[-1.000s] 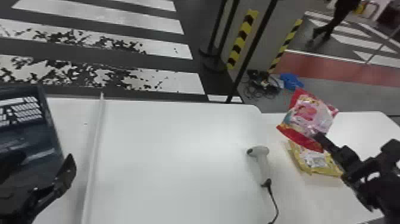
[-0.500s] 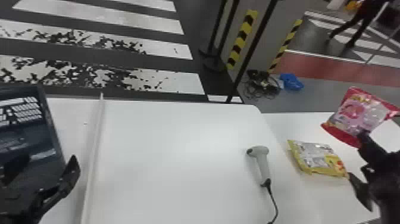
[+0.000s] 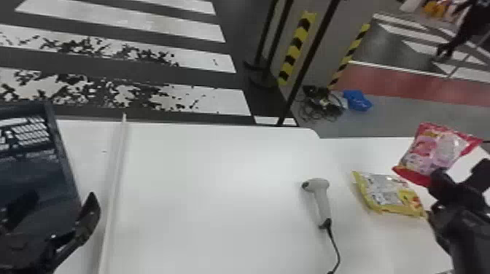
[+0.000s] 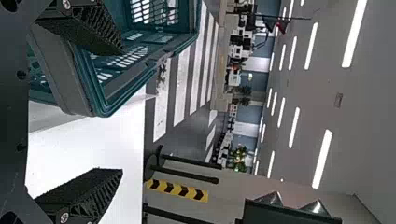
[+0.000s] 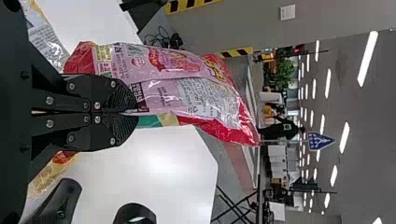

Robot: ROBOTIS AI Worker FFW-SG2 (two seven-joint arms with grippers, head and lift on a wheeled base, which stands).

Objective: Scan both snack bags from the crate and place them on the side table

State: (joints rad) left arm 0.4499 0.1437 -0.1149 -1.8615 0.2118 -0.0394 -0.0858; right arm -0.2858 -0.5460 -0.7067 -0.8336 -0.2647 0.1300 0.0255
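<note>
1. Right gripper point(image 3: 436, 178): pinching red bag point(image 3: 426, 151), held up at side table point(image 3: 393, 240).
2. Right wrist view: bag's fine-print face, long axis running outward from the fingertips, aslant. Head view: same face, tilted up-right.
3. Yellow bag point(image 3: 386, 193) flat on side table, beside scanner point(image 3: 321, 200).
4. Left gripper point(image 3: 62, 202) spread, at crate point(image 3: 60, 153).

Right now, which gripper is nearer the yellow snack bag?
Right. The right gripper is just right of the yellow snack bag; the left gripper is far to its left, by the crate.
</note>
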